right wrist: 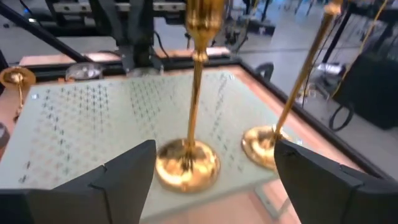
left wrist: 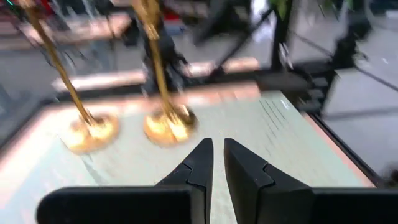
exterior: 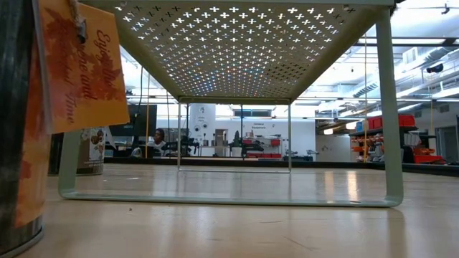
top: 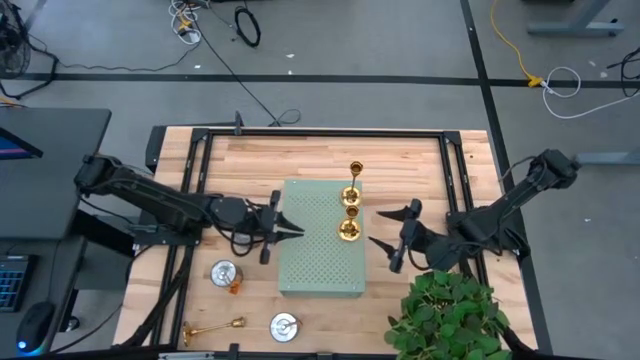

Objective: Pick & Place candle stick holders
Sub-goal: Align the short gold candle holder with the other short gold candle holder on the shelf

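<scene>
My right gripper (top: 392, 240) stands wide open just right of two upright gold candle stick holders (top: 350, 212) on the green perforated board (top: 320, 262). Any swing of its finger (right wrist: 118, 180) could topple them. My left gripper (top: 285, 230) is closed, empty.

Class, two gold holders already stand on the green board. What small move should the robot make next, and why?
Probably draw the open right gripper back from the board: both gold holders stand upright there, free of its fingers. A third gold one lies on the table, nearer the shut left gripper.
</scene>
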Controlling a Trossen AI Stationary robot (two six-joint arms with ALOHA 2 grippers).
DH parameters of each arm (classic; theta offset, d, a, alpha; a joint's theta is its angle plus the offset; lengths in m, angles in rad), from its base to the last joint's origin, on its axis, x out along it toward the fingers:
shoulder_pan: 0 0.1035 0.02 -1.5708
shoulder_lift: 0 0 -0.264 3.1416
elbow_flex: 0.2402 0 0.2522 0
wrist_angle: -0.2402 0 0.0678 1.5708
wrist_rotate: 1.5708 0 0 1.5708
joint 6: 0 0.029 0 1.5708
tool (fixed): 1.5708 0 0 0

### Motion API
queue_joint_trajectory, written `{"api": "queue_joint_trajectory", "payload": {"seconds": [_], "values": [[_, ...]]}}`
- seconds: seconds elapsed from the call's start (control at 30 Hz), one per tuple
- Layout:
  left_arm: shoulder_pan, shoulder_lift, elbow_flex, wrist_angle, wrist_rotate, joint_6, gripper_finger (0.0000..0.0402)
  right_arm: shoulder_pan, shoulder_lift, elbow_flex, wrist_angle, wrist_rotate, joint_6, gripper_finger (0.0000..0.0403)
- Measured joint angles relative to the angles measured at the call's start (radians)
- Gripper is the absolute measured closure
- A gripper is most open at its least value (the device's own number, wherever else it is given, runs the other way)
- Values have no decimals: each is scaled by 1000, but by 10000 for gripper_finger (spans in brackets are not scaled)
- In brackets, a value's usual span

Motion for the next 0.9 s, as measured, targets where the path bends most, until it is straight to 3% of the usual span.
{"api": "queue_joint_trajectory", "payload": {"seconds": [0.17, 0.43, 0.53, 0.67, 0.9], "values": [[-46, -138, -1, -247, 34, -116, 356, 30, -22, 0, -75, 9, 74, 71], [-143, -401, -1, -673, -61, -476, 356, 50, -26, 0, -100, 10, 99, 71], [-176, -456, -1, -797, -27, -629, 356, 49, -26, 0, -99, 10, 99, 71], [-256, -442, 0, -820, 70, -781, 364, 50, -26, 0, -99, 10, 113, 71], [-412, -315, 0, -891, 291, -1098, 395, 50, -26, 0, -99, 11, 125, 71]]}}
